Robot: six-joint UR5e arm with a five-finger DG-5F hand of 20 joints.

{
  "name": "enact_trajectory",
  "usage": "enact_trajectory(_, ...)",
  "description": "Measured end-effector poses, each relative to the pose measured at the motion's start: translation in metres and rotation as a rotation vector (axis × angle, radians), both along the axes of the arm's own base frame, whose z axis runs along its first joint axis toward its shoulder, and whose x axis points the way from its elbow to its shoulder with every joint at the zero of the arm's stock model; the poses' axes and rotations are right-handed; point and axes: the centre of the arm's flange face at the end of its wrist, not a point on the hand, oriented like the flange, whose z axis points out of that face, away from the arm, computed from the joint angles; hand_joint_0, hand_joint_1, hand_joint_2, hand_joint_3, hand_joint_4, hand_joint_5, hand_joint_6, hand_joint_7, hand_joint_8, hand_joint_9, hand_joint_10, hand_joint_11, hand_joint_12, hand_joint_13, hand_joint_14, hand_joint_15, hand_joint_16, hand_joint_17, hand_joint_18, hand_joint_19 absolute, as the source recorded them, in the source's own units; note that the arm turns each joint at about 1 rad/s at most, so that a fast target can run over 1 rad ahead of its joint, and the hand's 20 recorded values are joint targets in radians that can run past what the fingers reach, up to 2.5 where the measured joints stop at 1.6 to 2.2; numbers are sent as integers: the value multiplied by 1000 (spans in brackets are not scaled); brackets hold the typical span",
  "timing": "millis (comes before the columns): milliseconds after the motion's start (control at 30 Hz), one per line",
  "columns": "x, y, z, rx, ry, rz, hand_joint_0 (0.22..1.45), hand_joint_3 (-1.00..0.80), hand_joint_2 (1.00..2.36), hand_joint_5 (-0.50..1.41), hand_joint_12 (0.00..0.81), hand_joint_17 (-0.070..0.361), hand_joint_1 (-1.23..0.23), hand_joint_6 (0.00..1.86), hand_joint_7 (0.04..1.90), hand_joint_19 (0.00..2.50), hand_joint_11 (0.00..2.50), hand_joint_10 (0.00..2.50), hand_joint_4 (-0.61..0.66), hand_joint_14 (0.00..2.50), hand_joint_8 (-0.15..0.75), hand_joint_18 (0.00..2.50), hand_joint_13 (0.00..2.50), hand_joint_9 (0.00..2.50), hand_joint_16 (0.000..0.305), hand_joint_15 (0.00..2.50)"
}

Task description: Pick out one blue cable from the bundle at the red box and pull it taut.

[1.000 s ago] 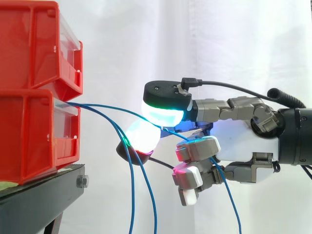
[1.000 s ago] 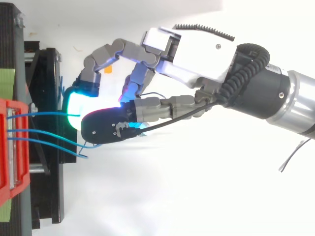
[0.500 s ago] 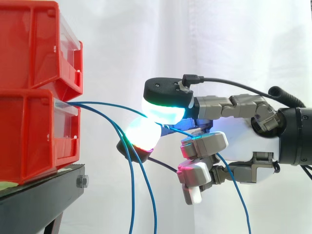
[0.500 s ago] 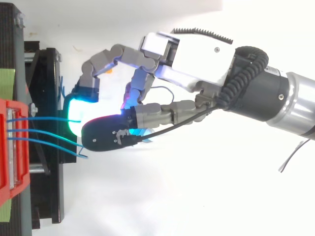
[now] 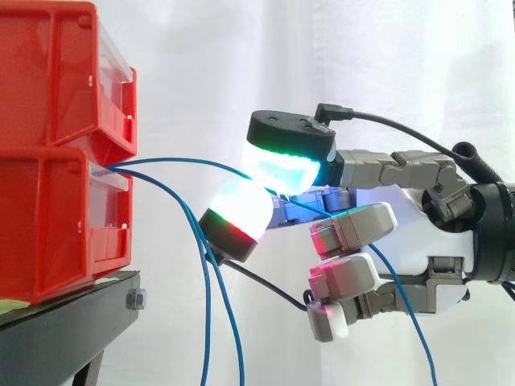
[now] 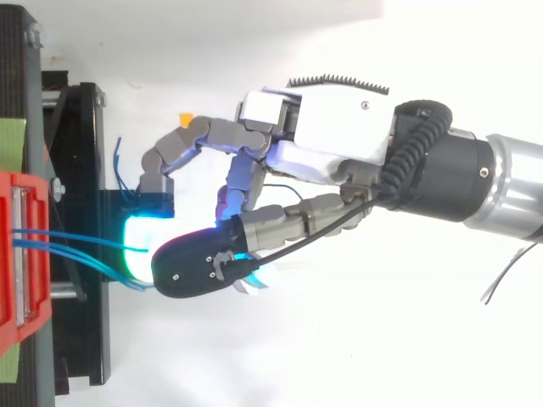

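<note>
Bins' edge: two red bins [image 5: 48,225] sit stacked at the left of the side view, their front lips facing right toward the hand.
Stand's edge: the black stand [image 5: 64,330] carries the lower bin and ends just past its front, at lower left.
Hand: the hand [image 5: 434,241] reaches in from the right edge at about the lower bin's height. Its two foremost pads [image 5: 286,165] are closed together on one blue cable, while the other fingers curl beneath the palm.
Cable: the cable [image 5: 201,161] leaves the lower bin's front and arcs right in a shallow bow, not fully straight. It passes between the pinching pads, and its free end hangs past the curled fingers to the lower right.
Other cables: the other cables [image 5: 206,322] leave the same bin and droop straight down, between the stand and the lower pad.
Open room: a gap lies between the bins' front and the pads, crossed by blue cables. There is clear space above and below the hand.
Top view: the pads lie over the stand's right edge, near the bin but apart from it.
Room: a white curtain [image 5: 241,64] hangs behind everything.
</note>
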Motion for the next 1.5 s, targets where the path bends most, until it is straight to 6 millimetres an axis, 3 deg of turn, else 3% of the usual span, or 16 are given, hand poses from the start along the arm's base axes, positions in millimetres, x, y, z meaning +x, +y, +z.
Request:
enact_trajectory(233, -5, 0, -9, 25, 11, 8, 704, 18, 1019, -117, 374, 112, -798, 939, 1088, 649, 1201, 30, -176, 27, 350, 1069, 1444, 1524, 50, 955)
enact_trajectory(967, -10, 3, -17, -9, 43, 46, 705, 40, 1013, -110, 394, 118, -809, 939, 1051, 659, 1233, 27, -184, 27, 358, 1065, 1422, 1569, 52, 935)
enact_trajectory(1300, -40, 0, 5, -66, 201, 59, 703, 39, 1012, -109, 400, 119, -811, 937, 1061, 656, 1222, 28, -174, 24, 353, 1068, 1412, 1569, 53, 943)
enact_trajectory(1500, -68, 1, 18, -96, 199, 26, 702, 43, 1011, -107, 396, 120, -814, 935, 1063, 654, 1221, 28, -174, 24, 348, 1069, 1406, 1567, 53, 940)
